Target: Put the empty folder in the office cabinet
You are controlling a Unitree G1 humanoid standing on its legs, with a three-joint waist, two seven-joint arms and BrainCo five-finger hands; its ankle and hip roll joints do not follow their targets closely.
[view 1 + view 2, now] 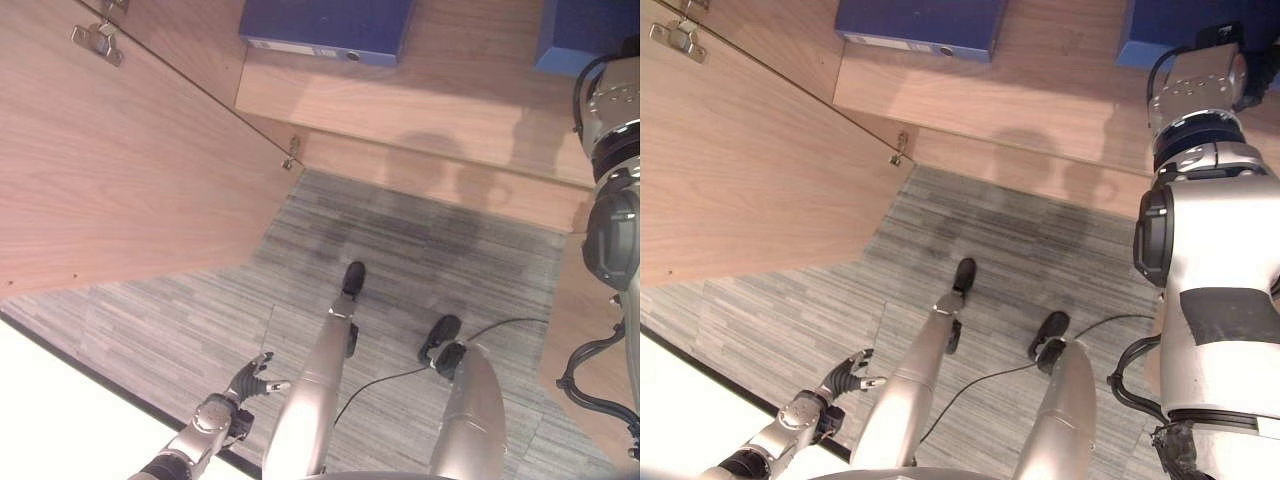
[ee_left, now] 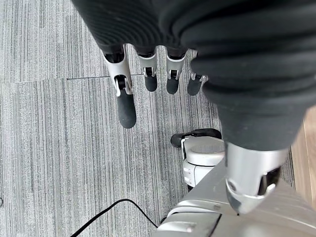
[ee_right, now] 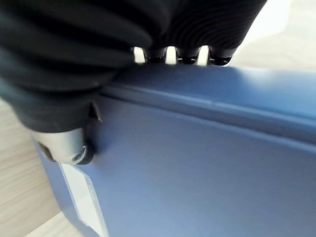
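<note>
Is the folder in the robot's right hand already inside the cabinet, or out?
In: the blue folder sits over the cabinet shelf, right hand gripping its edge, fingers over it.

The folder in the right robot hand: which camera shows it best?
The right wrist view: the blue folder sits close up under the right robot hand, thumb against it. Both eye views catch just its corner by the arm.

Silver-grey arms, left arm [image 1: 185, 452] at 7 o'clock slim, right arm [image 1: 1215, 250] at 3 o'clock bulky w/ dark grey patch & black rings; left hand [image 2: 148, 29] & right hand [image 3: 69, 54] under dark ribbed covers, left's fingers [image 2: 122, 84] silver, dark-tipped.
</note>
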